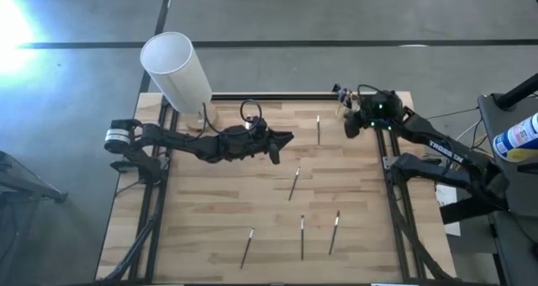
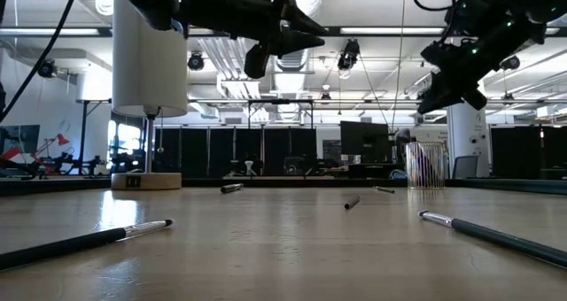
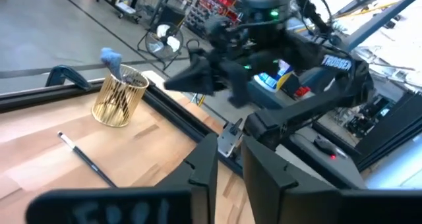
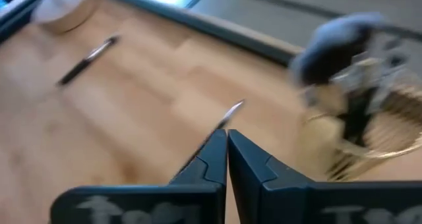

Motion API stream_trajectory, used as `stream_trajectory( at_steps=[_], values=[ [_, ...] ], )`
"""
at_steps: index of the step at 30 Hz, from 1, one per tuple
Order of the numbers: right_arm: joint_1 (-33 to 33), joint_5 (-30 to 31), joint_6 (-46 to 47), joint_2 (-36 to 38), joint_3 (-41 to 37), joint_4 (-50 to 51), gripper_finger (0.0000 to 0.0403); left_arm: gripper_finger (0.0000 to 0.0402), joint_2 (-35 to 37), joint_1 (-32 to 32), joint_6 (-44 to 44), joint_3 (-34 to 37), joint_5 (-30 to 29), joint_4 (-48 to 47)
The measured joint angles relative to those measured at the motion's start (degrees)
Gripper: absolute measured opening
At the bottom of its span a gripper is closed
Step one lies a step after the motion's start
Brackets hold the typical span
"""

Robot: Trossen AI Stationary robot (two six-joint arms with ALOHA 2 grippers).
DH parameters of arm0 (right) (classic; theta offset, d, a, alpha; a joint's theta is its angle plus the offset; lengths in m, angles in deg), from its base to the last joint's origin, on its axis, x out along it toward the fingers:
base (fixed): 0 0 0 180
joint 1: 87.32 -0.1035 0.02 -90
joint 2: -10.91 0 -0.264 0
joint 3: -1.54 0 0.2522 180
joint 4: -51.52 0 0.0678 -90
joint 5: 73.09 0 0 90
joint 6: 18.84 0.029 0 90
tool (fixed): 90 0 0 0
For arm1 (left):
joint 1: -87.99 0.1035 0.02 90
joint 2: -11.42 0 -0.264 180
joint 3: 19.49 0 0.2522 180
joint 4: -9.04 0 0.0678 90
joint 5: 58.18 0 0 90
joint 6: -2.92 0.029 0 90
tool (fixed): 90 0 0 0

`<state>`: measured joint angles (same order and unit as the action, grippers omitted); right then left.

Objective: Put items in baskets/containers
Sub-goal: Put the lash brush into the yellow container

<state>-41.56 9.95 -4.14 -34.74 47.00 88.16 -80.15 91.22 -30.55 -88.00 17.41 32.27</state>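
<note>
Low view: sticks (image 2: 84, 239) on wooden table (image 2: 283, 248), monitors (image 2: 363, 142) behind.

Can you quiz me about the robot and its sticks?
1. How many sticks lie loose on the table in the high view?
2. True or false: the cup is empty.
3. Which is nearer the cup? A: left gripper. B: right gripper.

Key: 1. Five. 2. False, it already holds sticks. 3. B.
</note>
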Motion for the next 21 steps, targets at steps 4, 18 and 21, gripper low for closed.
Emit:
stream_trajectory(
  at_steps=[4, 18, 21],
  values=[
    [-8.42, 1.3, 6.47, 2.09, -0.44, 2.0, 0.0008, 0.0031, 0.0, 0.42, 0.76, 0.49, 0.04, 0.36],
    [-45.11, 22.69, 42.49, 5.34, -4.43, 7.38, 0.0008, 0.0, 0.0, 2.65, 1.97, 0.66, 2.62, 0.09],
    [-52.32, 26.19, 51.78, 4.2, -4.47, 9.74, 0.0008, 0.0, 0.0, 2.65, 1.86, 0.66, 3.03, 0.09]
  ],
)
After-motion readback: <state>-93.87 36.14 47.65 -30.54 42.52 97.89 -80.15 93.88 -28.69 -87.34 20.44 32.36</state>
